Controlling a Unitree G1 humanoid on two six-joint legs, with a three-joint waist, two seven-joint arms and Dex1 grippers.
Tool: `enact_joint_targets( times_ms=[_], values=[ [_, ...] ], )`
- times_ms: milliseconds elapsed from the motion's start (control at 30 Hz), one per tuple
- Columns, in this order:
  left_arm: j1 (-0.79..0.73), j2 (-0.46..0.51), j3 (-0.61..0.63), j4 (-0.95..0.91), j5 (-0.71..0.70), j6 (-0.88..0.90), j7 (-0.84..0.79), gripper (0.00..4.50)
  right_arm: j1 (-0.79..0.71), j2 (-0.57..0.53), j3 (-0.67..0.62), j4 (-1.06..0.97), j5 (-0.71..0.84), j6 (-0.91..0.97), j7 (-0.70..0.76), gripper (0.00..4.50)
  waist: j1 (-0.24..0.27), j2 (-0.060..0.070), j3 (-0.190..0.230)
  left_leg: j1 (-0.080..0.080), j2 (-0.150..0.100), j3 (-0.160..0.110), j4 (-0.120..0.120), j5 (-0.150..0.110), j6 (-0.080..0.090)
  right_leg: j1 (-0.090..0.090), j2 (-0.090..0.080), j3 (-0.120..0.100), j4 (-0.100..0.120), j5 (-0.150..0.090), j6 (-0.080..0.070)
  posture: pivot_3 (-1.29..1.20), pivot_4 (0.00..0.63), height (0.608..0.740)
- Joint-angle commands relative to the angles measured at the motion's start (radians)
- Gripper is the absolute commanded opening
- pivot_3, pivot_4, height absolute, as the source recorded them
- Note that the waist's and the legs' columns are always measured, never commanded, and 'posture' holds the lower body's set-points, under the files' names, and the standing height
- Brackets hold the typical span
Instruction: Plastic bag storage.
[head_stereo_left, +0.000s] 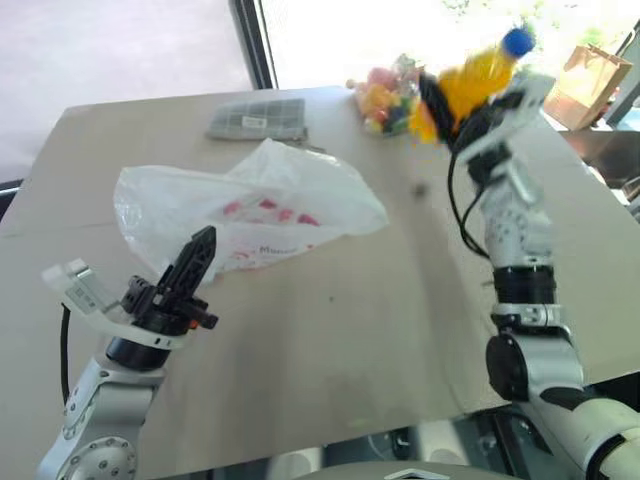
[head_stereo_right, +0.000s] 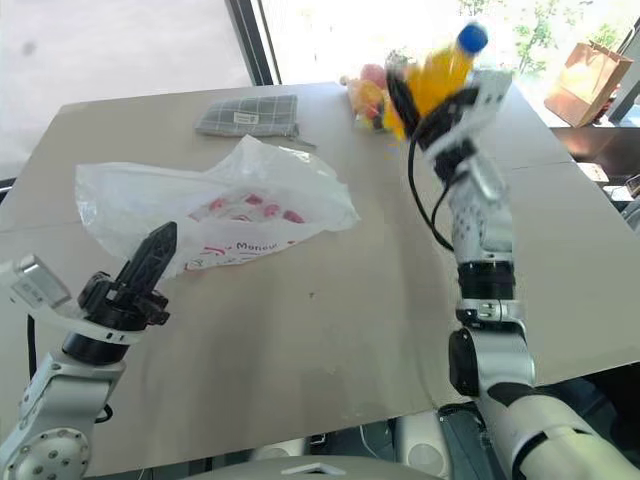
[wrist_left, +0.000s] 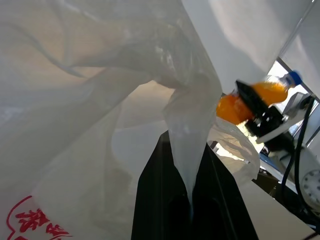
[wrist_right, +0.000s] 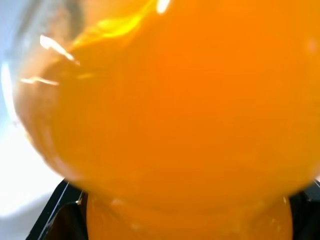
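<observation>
A: Two arms work over one wide desk (head_stereo_left: 330, 340). The largest thing on it is the plastic bag (head_stereo_left: 260, 205), lying crumpled at the centre left of the head view, mouth toward the lower left. The left end effector (head_stereo_left: 203, 243) is pinched tight on a fold of its rim; the wrist view shows film caught between the black fingers (wrist_left: 160, 200).

B: And the right end effector (head_stereo_left: 440, 105)?

A: Raised at the upper right, clasped around an orange bottle (head_stereo_left: 478, 75) with a blue cap, well above the desk and apart from the bag.

B: What could go wrong from here?

A: The bag's mouth looks slack and half collapsed, so the bottle may land on the film rather than inside. The thin fold could also slip out of the pinch if the bottle drags on it. The smooth bottle may twist in its grip.

B: Smaller things?

A: A grey checked pouch (head_stereo_left: 258, 118) at the upper centre, and a small bag of sweets (head_stereo_left: 388, 95) behind the bottle.

B: Any writing?

A: Red print on the bag: squares with white characters, unreadable, and a word starting "M".
</observation>
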Motion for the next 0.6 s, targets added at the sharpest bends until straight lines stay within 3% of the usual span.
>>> enact_joint_targets(
  times_ms=[33, 133, 433, 500, 600],
  values=[
    [-0.009, 0.014, 0.014, -0.03, -0.024, 0.003, -0.012, 0.0, -0.016, 0.038, 0.1, -0.21, 0.143, 0.09, 0.117, 3.13, 0.002, -0.001, -0.001, 0.0, 0.0, 0.0, -0.001, 0.0, 0.0, 0.0, 0.0, 0.0, 0.0, 0.0, 0.0, 0.0, 0.15, 0.74],
    [-0.015, 0.015, 0.016, -0.031, -0.033, 0.008, -0.013, 0.0, 0.017, 0.04, 0.217, -0.302, 0.195, 0.169, 0.248, 3.13, 0.003, -0.001, -0.001, 0.0, 0.001, 0.0, -0.003, 0.0, 0.0, -0.001, 0.0, 0.0, -0.001, 0.0, 0.0, 0.0, 0.15, 0.74],
    [0.012, -0.003, 0.029, -0.069, -0.063, -0.006, 0.008, 0.0, 0.079, 0.005, 0.483, -0.213, 0.036, 0.087, 0.578, 3.13, 0.008, -0.004, -0.001, 0.0, -0.002, 0.001, 0.001, 0.0, -0.001, 0.001, -0.003, 0.0, -0.001, 0.0, 0.0, 0.0, 0.15, 0.74],
    [0.02, -0.007, 0.032, -0.077, -0.064, -0.012, 0.011, 0.0, 0.078, 0.017, 0.513, -0.162, -0.013, 0.047, 0.602, 3.13, 0.007, -0.004, -0.002, 0.001, -0.002, 0.0, 0.001, 0.001, -0.001, 0.002, -0.003, -0.001, -0.001, 0.0, 0.0, 0.0, 0.15, 0.74],
    [0.031, -0.015, 0.031, -0.088, -0.067, -0.018, 0.013, 0.0, 0.039, 0.041, 0.544, -0.007, -0.182, -0.068, 0.515, 3.13, 0.006, -0.004, -0.002, 0.001, -0.001, 0.0, 0.001, 0.001, -0.002, 0.001, -0.002, -0.001, 0.0, 0.0, 0.0, 0.0, 0.15, 0.74]
  ],
)
